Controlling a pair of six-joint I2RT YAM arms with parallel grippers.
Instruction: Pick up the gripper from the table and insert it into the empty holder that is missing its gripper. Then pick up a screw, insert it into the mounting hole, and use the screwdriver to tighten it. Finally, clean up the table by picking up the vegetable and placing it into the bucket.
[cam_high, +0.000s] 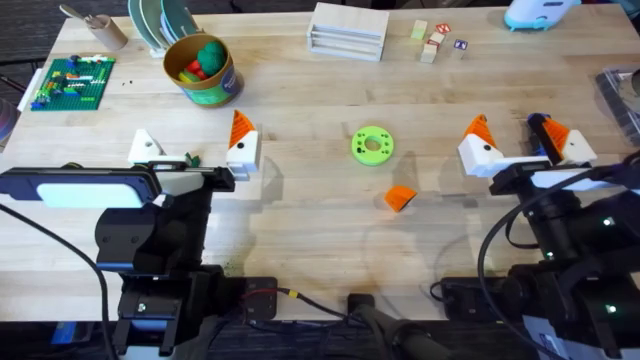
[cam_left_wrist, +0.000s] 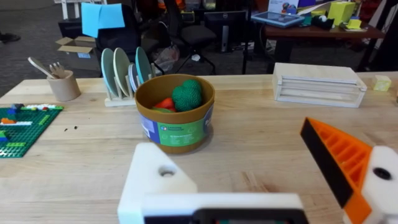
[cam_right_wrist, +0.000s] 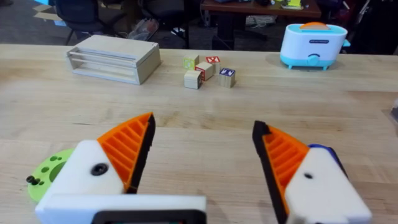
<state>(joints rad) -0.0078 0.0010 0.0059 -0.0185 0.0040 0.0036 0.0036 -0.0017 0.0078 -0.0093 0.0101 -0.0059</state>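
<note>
The orange ribbed gripper (cam_high: 400, 198) lies on the table right of centre, apart from both arms. My left gripper (cam_high: 195, 150) (cam_left_wrist: 261, 180) is open. One finger carries an orange pad (cam_left_wrist: 336, 158); the other is the bare white holder (cam_high: 147, 147) (cam_left_wrist: 155, 177). The tiny dark-green vegetable (cam_high: 192, 160) lies between these fingers. The bucket (cam_high: 203, 68) (cam_left_wrist: 176, 115) stands beyond, with red and green toys inside. My right gripper (cam_high: 520, 145) (cam_right_wrist: 202, 140) is open, both pads orange. A sliver of the blue screwdriver (cam_high: 538, 126) (cam_right_wrist: 323, 149) shows by its right finger. Small black screws (cam_right_wrist: 30, 179) sit on a lime-green disc (cam_high: 372, 144).
Along the far edge stand a green brick plate (cam_high: 70, 82), a cup of utensils (cam_high: 100, 28), a plate rack (cam_high: 160, 22), a wooden box (cam_high: 348, 30), several small blocks (cam_high: 432, 42) and a toy toaster (cam_right_wrist: 313, 42).
</note>
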